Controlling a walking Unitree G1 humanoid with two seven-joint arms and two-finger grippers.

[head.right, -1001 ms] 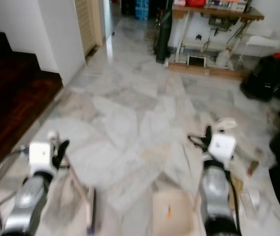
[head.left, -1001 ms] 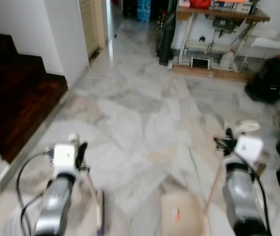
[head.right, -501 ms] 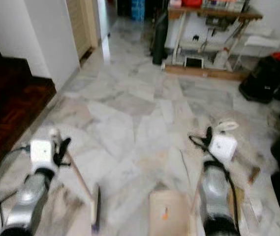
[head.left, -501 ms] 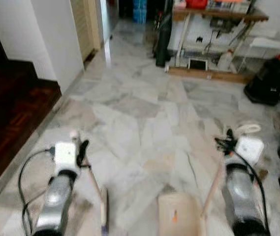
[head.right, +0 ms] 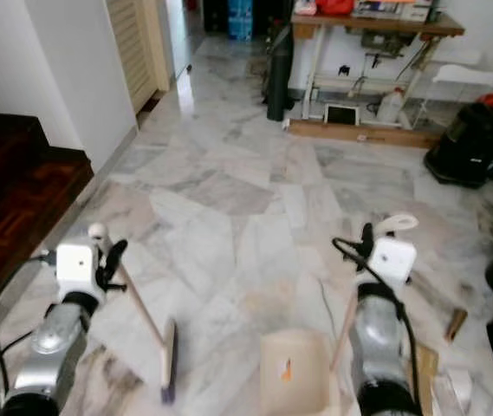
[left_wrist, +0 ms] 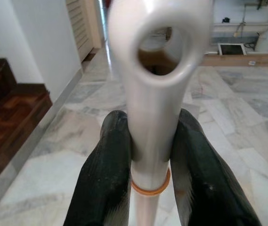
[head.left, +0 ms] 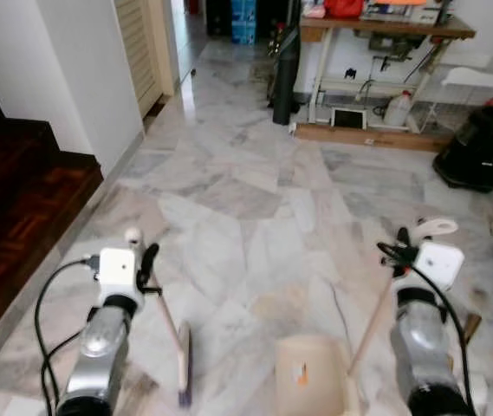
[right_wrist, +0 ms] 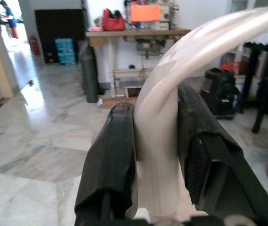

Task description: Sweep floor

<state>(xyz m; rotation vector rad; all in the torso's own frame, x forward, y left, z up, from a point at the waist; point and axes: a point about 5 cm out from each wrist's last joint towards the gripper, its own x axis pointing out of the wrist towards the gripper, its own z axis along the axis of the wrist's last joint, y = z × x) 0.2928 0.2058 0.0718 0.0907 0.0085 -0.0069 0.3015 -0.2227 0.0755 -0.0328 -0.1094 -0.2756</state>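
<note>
One broom (head.left: 182,368), one dustpan (head.left: 309,374). Left gripper (left_wrist: 148,155) pinched the broom's cream handle, its dark brush head down on the marble floor (head.left: 255,191). Right gripper (right_wrist: 156,155) pinched the beige dustpan's pale curved handle; pan low between both arms.

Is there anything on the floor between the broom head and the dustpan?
Nothing visible. The broom head and the dustpan sit side by side with bare marble between them. Left gripper and right gripper hold their handles.
</note>
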